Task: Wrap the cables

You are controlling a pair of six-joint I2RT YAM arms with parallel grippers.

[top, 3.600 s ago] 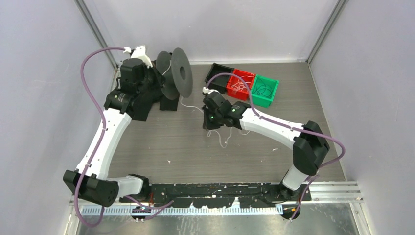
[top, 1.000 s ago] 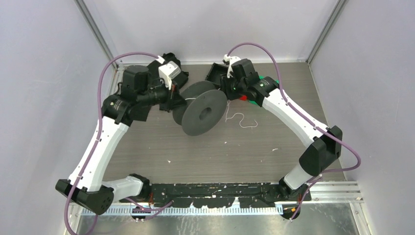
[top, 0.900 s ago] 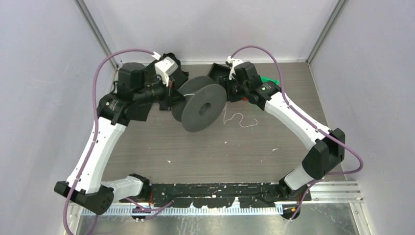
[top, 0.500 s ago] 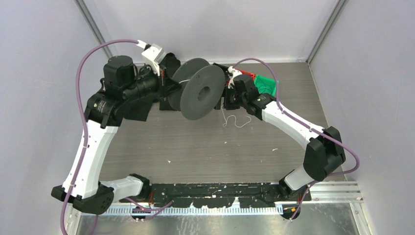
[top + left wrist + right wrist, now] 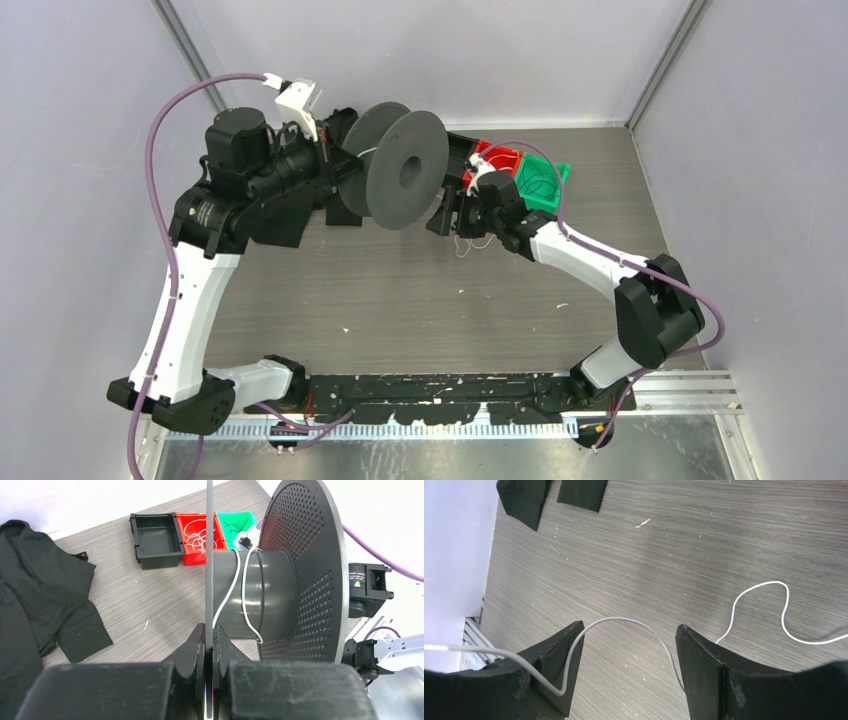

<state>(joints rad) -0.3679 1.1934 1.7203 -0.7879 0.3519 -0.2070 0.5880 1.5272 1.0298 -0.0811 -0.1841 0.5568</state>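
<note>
My left gripper point(image 5: 210, 630) is shut on the thin near flange of a grey spool point(image 5: 400, 170), which it holds off the table and tilted. A white cable point(image 5: 244, 587) makes about two turns round the spool's core point(image 5: 265, 597). Just right of the spool, low over the table, my right gripper point(image 5: 629, 635) is open. The same cable point(image 5: 624, 620) arcs loosely between its fingers, drapes over the left finger point(image 5: 556, 662) and runs on in curls across the table point(image 5: 776, 607). More white cables lie in the red bin point(image 5: 197, 530).
A black bin point(image 5: 155, 537), the red bin point(image 5: 497, 160) and a green bin point(image 5: 540, 180) with thin dark wires stand in a row at the back. A black cloth point(image 5: 40, 595) lies at the back left. Small white scraps dot the wooden tabletop point(image 5: 400, 300).
The left arm has raised and turned the spool towards the back. The right gripper has moved slightly towards the bins and opened.
</note>
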